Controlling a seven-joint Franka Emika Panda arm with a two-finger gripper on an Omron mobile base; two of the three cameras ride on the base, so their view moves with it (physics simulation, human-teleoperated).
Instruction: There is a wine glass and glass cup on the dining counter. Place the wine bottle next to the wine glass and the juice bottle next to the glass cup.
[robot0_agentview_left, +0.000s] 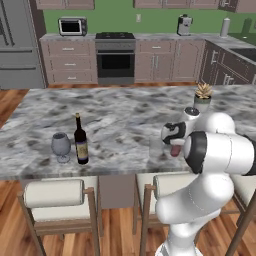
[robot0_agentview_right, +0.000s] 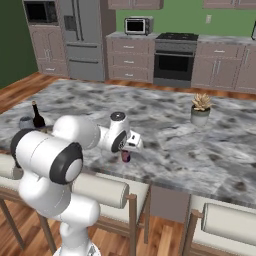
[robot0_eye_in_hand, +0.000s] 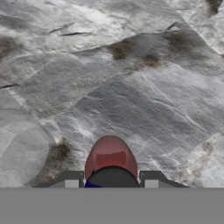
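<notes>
Marbled Desk: Item Count

Marbled desk (robot0_agentview_left: 125, 115) carries one wine bottle (robot0_agentview_left: 81, 141) touching-close beside one wine glass (robot0_agentview_left: 61, 146), and one potted plant (robot0_agentview_left: 203, 96). One juice bottle (robot0_eye_in_hand: 110, 158) is clamped between the fingers (robot0_eye_in_hand: 71, 179), held over the desk's near edge.

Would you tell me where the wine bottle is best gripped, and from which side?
Probably grip the wine bottle across its labelled body rather than the slim neck. It stands upright on the dining counter, so a level approach fits. Come from the side away from the wine glass, which stands close beside it.
</notes>
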